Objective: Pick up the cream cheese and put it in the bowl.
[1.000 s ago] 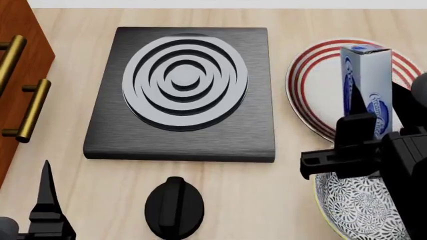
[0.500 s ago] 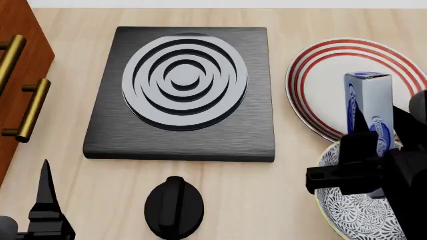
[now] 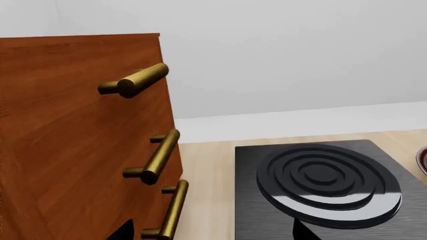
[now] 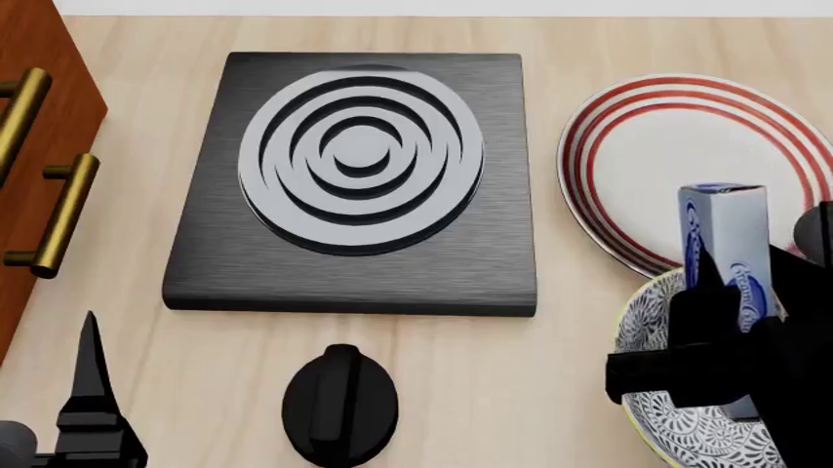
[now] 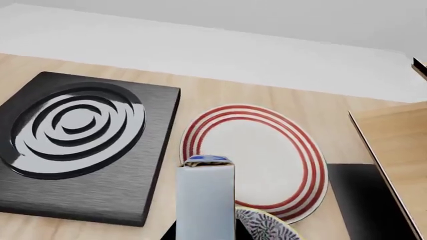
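Observation:
The cream cheese [image 4: 725,253], a light-blue box with a dark blue logo, stands upright in my right gripper [image 4: 729,331], which is shut on its lower part. It hangs over the far rim of the patterned bowl [image 4: 703,419] at the right front. In the right wrist view the box [image 5: 205,200] fills the space between the jaws, with the bowl [image 5: 267,227] just beside it. My left gripper [image 4: 89,390] is at the left front, empty, with its jaws apart; only its tips show in the left wrist view [image 3: 207,232].
A white plate with red rings [image 4: 651,156] lies behind the bowl. A black stove plate [image 4: 358,185] fills the middle, with a black knob [image 4: 341,402] in front. A wooden cabinet with brass handles [image 4: 53,214] stands at the left.
My right gripper has carried the cream cheese down and toward me, from over the plate to over the bowl's far rim. The left arm has not moved.

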You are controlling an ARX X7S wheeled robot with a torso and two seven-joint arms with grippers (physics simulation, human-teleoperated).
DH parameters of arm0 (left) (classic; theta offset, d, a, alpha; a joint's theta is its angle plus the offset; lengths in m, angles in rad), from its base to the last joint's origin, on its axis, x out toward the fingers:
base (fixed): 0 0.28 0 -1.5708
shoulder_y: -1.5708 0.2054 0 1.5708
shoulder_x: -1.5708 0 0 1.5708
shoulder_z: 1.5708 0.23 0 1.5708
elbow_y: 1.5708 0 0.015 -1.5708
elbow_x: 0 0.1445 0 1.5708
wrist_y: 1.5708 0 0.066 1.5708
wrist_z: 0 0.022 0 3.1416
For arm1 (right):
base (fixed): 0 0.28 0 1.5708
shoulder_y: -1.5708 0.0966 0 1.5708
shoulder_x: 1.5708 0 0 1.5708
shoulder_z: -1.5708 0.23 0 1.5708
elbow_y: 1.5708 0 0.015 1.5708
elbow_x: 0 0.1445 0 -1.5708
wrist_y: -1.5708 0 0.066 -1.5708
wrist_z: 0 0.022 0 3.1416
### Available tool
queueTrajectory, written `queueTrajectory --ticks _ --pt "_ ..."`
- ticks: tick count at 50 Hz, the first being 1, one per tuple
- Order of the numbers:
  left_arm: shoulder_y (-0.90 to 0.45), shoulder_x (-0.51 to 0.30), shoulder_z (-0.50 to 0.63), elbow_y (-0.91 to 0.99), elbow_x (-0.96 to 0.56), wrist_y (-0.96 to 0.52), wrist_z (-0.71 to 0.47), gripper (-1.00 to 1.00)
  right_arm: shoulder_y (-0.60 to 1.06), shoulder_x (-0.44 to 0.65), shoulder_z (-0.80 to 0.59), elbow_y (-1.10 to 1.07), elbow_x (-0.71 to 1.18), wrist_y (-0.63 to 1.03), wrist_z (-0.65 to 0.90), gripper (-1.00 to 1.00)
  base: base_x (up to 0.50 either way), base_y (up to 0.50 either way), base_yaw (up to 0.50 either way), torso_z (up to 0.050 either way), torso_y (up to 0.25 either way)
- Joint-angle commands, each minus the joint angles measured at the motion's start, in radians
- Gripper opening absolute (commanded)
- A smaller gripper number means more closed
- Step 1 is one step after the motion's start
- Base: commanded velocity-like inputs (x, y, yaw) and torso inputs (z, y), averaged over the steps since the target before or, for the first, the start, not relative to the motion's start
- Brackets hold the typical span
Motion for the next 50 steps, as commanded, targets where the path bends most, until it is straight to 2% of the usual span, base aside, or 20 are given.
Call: queueTrajectory --ticks 1,13,22,50 --pt "-0.003 -0.003 0.003 0.002 -0.002 -0.005 -0.004 1.0 -0.007 0.016 0.012 -0.002 -0.009 0.007 0.002 -1.0 0.0 0.0 0.0 0.0 0.0" --pt "-0.001 -0.004 0.007 -0.005 0.003 0.003 -0.006 1.0 -0.048 0.023 0.009 0.014 -0.006 -0.006 -0.004 -1.0 0.0 0.0 0.0 0.001 0.0" --pt "-0.007 -0.005 0.005 0.0 -0.005 -0.006 -0.011 1.0 -0.001 0.013 -0.004 0.031 0.024 0.042 0.003 -1.0 0.0 0.0 0.0 0.0 0.001" --pt "-0.009 -0.008 0.01 -0.006 -0.008 -0.004 -0.017 1.0 -0.036 0.002 -0.019 0.08 -0.004 0.037 -0.017 -1.0 0.0 0.0 0.0 0.0 0.0"
